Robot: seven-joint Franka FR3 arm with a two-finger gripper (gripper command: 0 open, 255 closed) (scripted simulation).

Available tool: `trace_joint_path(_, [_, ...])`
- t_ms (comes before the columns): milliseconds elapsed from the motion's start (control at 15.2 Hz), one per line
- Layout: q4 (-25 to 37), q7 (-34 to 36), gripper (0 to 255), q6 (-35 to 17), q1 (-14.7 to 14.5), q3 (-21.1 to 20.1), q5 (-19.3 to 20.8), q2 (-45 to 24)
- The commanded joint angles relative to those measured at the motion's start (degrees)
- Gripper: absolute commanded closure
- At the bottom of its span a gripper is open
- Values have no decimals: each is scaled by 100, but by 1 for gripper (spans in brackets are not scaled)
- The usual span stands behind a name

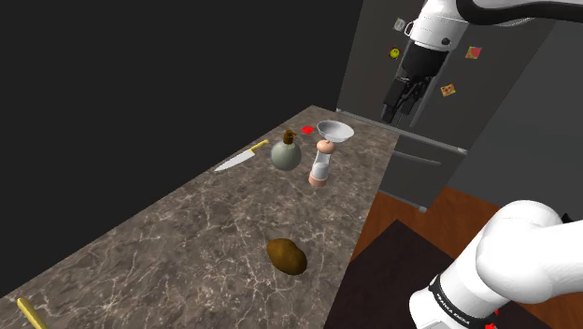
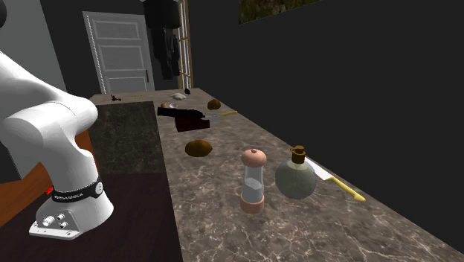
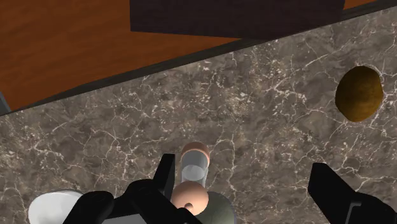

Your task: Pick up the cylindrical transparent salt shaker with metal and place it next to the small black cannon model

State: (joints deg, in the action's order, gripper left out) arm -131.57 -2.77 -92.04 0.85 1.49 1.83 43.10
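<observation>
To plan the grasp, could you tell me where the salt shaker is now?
In the shoulder view the salt shaker stands on the counter, right of the green bottle, with the white bowl behind it.

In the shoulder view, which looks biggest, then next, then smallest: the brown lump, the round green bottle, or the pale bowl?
1. Brown lump, but it sits nearest the camera, so its lead is unsure.
2. Round green bottle.
3. Pale bowl, a little farther back than the bottle.

The salt shaker (image 3: 195, 167) partly hides the round green flask (image 3: 221, 210).
</observation>
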Motion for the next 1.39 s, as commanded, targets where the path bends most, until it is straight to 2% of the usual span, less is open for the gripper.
trace_joint_path(0, [0,0,0,0,0,0,0,0])
trace_joint_path(726, [108,-572,0,-1703,-37,641,-383,-1964])
trace_joint_path(1320, [902,-1299,0,-2613,-106,1030,-1174,-3918])
